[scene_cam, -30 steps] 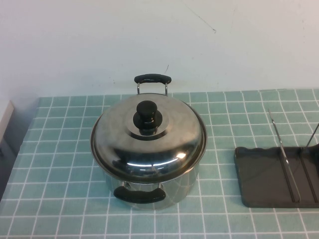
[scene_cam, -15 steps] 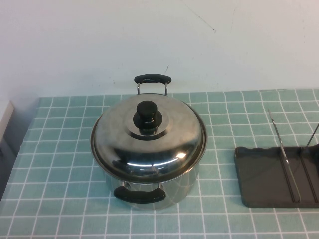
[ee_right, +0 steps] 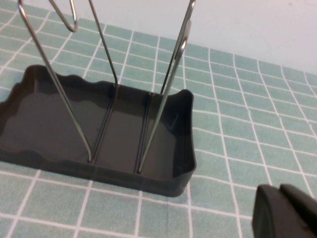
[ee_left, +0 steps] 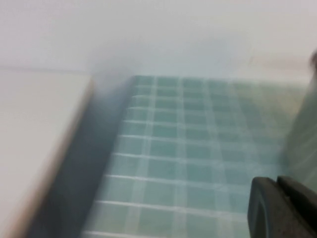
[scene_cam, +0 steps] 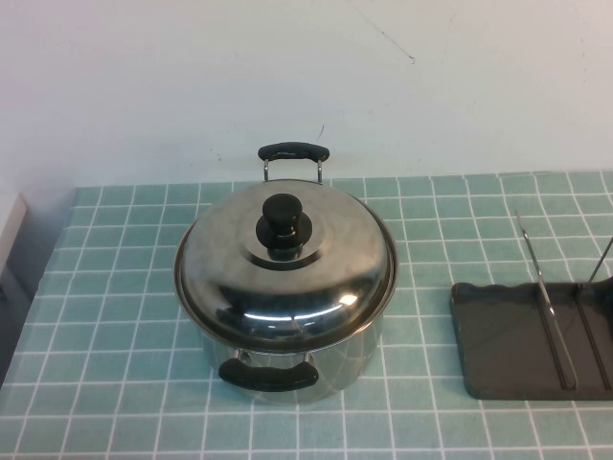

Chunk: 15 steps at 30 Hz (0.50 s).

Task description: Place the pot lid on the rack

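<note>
The shiny domed pot lid (scene_cam: 287, 273) with a black knob (scene_cam: 282, 222) sits on the steel pot (scene_cam: 287, 369) at the middle of the tiled table. The dark grey rack (scene_cam: 522, 340) with upright wire prongs lies at the right edge, and shows close up in the right wrist view (ee_right: 99, 144). Neither gripper shows in the high view. My left gripper (ee_left: 280, 208) is shut and empty over the tiles near the table's left edge. My right gripper (ee_right: 282, 213) is shut and empty beside the rack.
The pot has two black handles, one at the back (scene_cam: 293, 151) and one at the front (scene_cam: 268, 376). A white wall stands behind the table. A pale surface (ee_left: 34, 144) borders the table's left side across a dark gap.
</note>
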Motion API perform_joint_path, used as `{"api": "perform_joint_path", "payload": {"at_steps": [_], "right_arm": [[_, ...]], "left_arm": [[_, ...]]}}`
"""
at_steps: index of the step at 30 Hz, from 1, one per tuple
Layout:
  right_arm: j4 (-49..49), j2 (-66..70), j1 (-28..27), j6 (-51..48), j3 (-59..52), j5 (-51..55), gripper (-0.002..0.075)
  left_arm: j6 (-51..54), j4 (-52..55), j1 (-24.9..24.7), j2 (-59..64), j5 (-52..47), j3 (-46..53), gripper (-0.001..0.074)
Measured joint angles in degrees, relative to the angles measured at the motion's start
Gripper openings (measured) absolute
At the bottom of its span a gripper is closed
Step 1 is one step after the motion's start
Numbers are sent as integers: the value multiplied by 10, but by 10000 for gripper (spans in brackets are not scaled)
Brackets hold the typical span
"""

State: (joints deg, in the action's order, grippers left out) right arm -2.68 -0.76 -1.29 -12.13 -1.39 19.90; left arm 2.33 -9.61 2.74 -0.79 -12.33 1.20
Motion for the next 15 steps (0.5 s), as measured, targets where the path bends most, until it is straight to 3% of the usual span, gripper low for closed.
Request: {"api": "perform_joint_path", "payload": {"at_steps": [6, 15], "right_arm": [[0, 0, 0, 0, 0, 0, -3], [0, 0, 0, 0, 0, 0, -3]], "left_arm": [[-160, -292, 0, 0, 55, 0, -3], [-159, -370, 0, 0, 76, 0, -4]]}}
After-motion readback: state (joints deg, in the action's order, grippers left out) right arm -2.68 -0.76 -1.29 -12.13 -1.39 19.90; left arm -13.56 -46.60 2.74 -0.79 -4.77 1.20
